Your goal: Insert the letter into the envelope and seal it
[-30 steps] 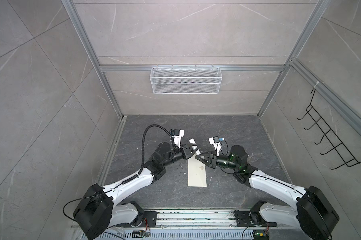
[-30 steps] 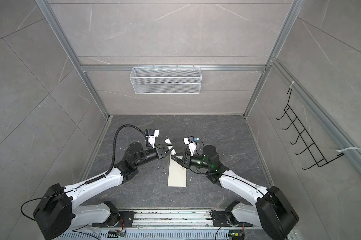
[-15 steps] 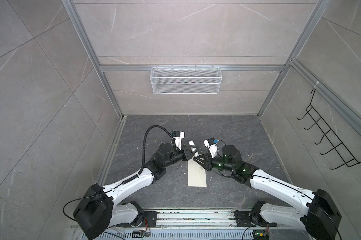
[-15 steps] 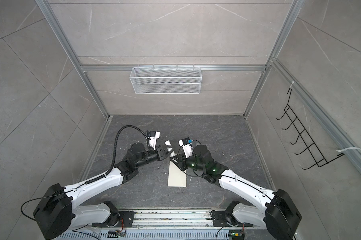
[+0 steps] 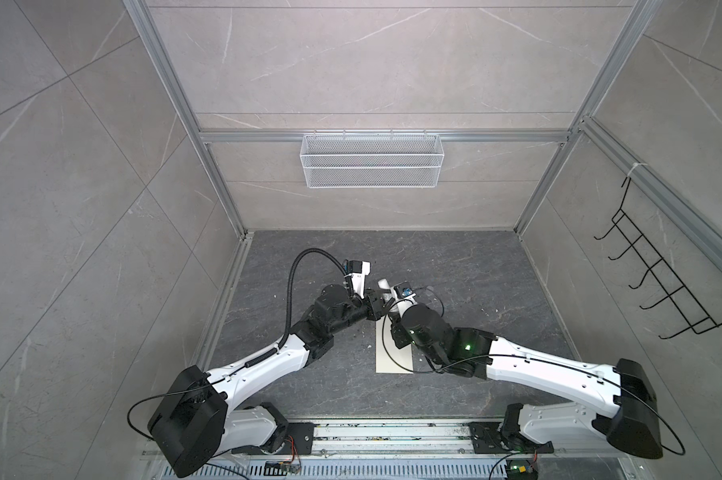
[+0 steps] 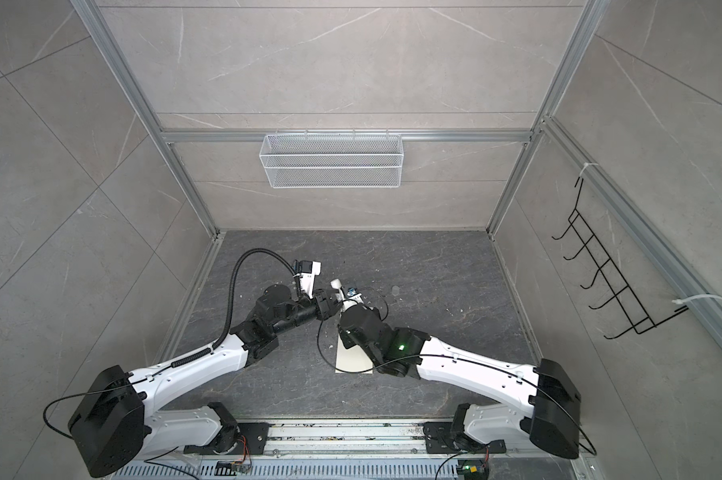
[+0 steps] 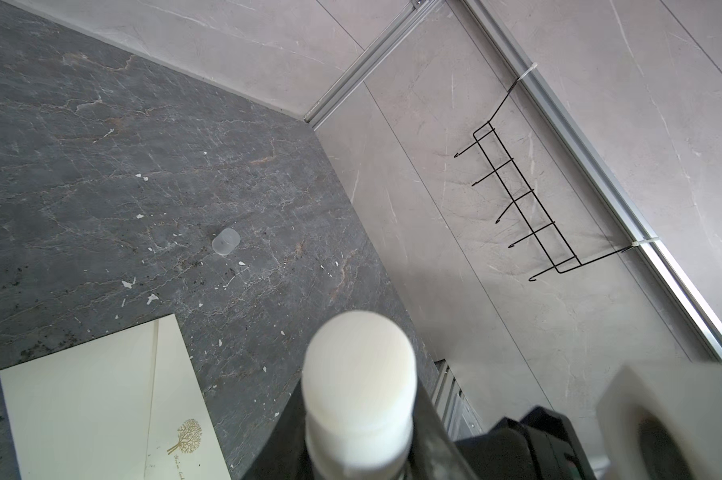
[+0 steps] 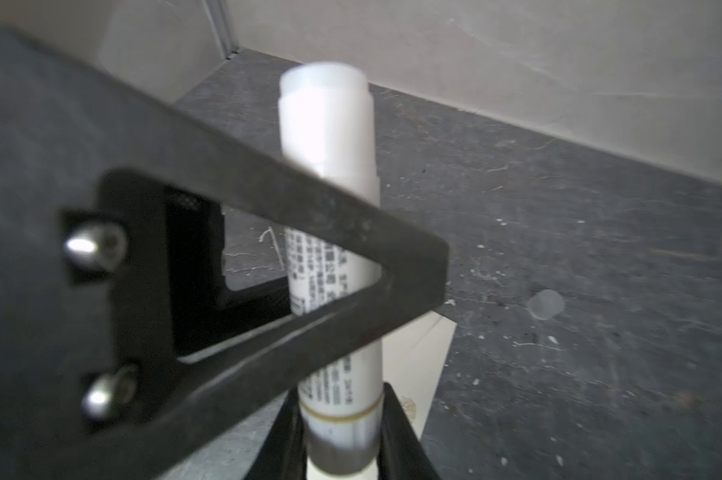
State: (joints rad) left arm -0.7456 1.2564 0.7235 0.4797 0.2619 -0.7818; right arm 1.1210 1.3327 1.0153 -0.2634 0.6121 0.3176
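Left claw (image 5: 377, 306), right claw (image 8: 342, 436), both clamped on one white tube (image 8: 328, 124), one envelope (image 7: 93, 395), one loose cap (image 7: 225, 241)

Cream-white envelope (image 5: 401, 357) (image 6: 351, 363), long rectangle, flat on dark marbled floor (image 5: 455, 266), near the middle. Long axis running front to back in both top views; near end bare, far end hidden. In left wrist view, face (image 7: 93, 399) clean and uncreased, thin slanted seam line across it, small gold tree emblem (image 7: 186, 434) with gold script below. One corner visible in right wrist view (image 8: 417, 361), blurred. Flap open or closed: cannot tell.
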